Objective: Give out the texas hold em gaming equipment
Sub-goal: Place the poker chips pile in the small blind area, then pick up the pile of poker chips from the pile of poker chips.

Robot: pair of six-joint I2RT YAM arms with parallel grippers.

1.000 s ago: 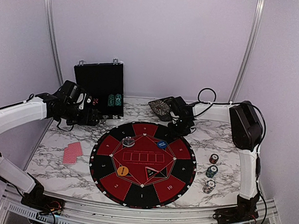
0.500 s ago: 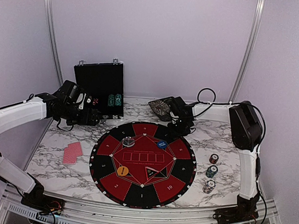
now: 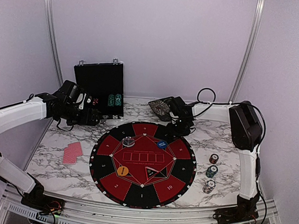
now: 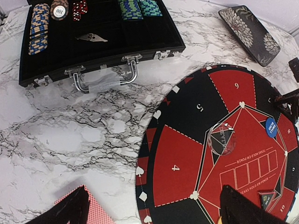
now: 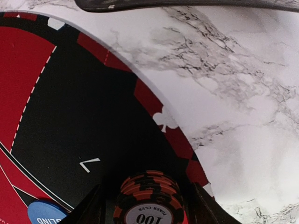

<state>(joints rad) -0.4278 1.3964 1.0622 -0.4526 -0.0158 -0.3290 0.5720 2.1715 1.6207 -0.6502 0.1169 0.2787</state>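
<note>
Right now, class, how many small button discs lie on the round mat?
3: a clear disc on the mat, far left; a blue disc far right; an orange disc near left. The right gripper hides poker chips, not another disc.

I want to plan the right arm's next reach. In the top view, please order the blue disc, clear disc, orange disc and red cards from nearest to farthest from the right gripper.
1. Blue disc: on the mat, just left of the right gripper.
2. Clear disc: mat's far-left part.
3. Orange disc: mat's near-left part.
4. Red cards: off the mat, far left.
</note>
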